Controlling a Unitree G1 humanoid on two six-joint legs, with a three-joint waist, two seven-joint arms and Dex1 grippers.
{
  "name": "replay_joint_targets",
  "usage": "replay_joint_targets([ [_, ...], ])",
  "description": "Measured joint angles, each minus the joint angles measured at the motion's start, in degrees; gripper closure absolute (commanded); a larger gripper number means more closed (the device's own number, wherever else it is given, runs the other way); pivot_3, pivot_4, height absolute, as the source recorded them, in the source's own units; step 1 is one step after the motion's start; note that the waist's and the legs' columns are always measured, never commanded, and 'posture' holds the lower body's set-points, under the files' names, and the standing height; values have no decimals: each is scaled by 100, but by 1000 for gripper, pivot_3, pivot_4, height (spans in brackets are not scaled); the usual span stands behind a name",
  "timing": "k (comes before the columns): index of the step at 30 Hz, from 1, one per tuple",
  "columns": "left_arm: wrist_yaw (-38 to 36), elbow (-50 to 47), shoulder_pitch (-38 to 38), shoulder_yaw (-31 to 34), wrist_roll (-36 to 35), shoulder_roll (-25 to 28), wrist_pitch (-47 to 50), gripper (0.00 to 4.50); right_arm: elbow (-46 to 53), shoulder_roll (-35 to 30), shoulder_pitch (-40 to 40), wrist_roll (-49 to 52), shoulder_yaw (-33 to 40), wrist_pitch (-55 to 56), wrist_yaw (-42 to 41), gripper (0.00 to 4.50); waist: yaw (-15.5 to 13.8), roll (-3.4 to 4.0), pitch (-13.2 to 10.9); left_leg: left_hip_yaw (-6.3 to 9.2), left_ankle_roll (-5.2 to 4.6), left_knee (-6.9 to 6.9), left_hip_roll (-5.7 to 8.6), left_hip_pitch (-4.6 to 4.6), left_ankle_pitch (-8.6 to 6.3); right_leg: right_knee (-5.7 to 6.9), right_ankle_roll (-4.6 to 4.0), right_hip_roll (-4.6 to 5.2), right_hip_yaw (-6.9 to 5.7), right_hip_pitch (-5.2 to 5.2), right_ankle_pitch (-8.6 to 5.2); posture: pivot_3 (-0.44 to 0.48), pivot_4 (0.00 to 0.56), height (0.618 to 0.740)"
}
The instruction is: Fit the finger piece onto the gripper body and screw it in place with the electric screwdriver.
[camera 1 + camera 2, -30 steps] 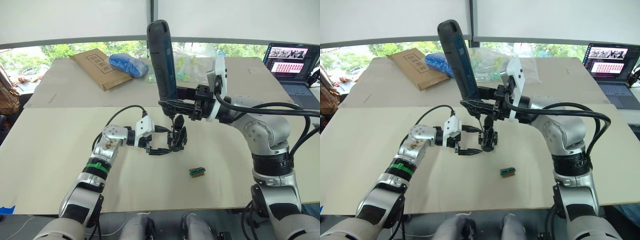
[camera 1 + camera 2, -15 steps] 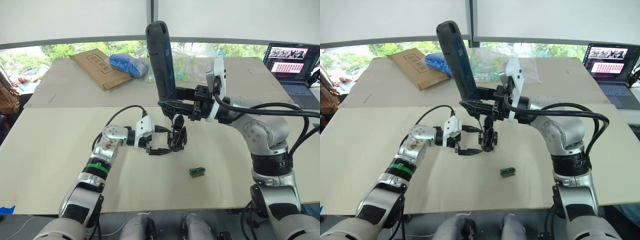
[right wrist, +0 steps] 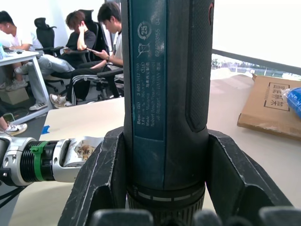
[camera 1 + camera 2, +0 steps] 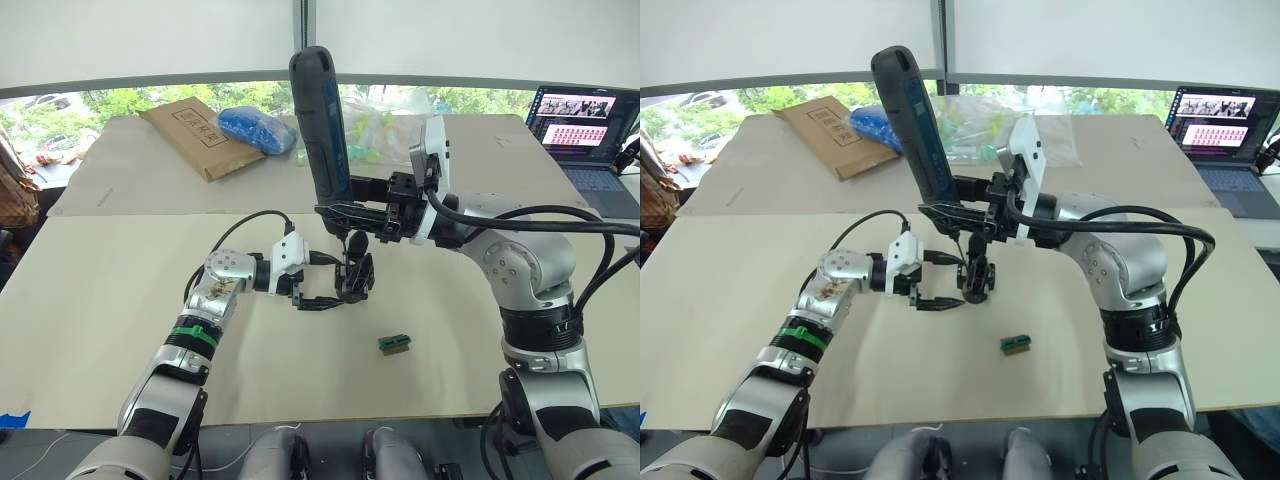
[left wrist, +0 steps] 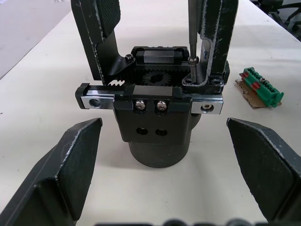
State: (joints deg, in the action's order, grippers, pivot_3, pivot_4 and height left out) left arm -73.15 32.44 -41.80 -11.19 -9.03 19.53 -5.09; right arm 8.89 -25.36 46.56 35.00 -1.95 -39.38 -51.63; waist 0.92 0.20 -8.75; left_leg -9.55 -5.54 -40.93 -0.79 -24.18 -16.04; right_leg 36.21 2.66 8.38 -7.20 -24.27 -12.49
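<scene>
My right claw [image 4: 352, 195] pinches the electric screwdriver [image 4: 322, 120], bit on the gripper body [image 5: 157, 127]. My left claw [image 5: 160, 188] is spread around its base.

Electric screwdriver [image 4: 322, 120] bluish-black; gripper body [image 5: 157, 120] black, silver rail; small block [image 4: 395, 343] green; table [image 4: 100, 300] beige.

Electric screwdriver [image 3: 164, 94] casing carried small white print column, "GO" and long number partly legible, rest too fine; round symbol stood above it. Cardboard box [image 3: 265, 106] bore boxed characters, unreadable. Laptop [image 4: 583, 118] screen text illegible.
</scene>
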Motion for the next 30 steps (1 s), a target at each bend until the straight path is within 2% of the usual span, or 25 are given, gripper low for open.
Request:
replay_joint_targets([
  [30, 5, 0, 15, 0, 0, 2, -1, 0, -7, 58, 12, -10, 0, 20, -60, 2597, 1, 0, 0, 0, 0, 0, 0, 0, 0, 0, 0, 0, 0, 0, 0, 0, 150, 732],
])
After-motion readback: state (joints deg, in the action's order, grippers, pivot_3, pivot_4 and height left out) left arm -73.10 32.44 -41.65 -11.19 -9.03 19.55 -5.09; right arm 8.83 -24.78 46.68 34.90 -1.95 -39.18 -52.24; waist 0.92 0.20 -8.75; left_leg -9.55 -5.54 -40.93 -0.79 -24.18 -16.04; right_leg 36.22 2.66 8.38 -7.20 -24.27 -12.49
